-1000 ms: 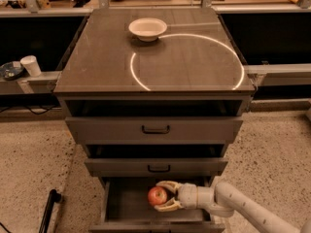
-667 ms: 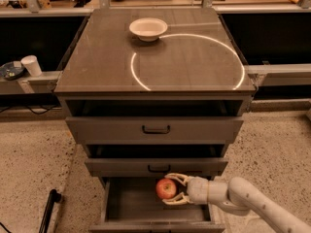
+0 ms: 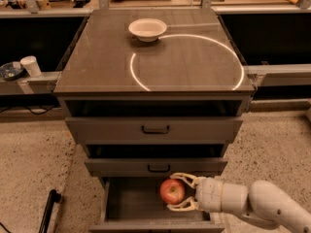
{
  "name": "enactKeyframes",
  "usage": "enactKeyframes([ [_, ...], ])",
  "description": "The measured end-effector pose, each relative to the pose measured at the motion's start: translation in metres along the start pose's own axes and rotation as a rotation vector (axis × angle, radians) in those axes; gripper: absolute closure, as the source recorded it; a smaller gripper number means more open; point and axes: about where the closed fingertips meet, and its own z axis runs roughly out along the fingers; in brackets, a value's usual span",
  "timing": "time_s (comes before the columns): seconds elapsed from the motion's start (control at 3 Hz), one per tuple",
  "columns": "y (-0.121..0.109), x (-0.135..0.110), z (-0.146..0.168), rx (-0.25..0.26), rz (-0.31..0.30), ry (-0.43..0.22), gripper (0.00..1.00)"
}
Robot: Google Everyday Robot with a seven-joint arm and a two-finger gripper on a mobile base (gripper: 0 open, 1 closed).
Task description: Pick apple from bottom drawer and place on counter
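The red apple with yellowish patches is held between the cream fingers of my gripper, above the open bottom drawer at the foot of the grey cabinet. My white arm comes in from the lower right. The gripper is shut on the apple, one finger above it and one below. The counter is the cabinet's glossy dark top with a bright white ring of light, well above the gripper.
A white bowl stands at the back of the counter. Two wider drawers with black handles sit above the bottom one. A white cup stands on a ledge at left. A black object lies on the floor at left.
The gripper has lifted the apple upward and slightly right out of the bottom drawer, toward the middle drawer's front.
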Motion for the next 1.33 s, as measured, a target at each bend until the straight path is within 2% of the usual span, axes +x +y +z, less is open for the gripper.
enactKeyframes([
  [0.33,-0.022,-0.074,-0.046,-0.012,-0.022,0.092,1.0],
  [0.67,-0.081,-0.129,-0.076,-0.074,0.013,0.152,1.0],
  [1.0,-0.155,-0.199,-0.111,-0.135,0.053,0.109,1.0],
  [1.33,-0.155,-0.199,-0.111,-0.135,0.053,0.109,1.0],
])
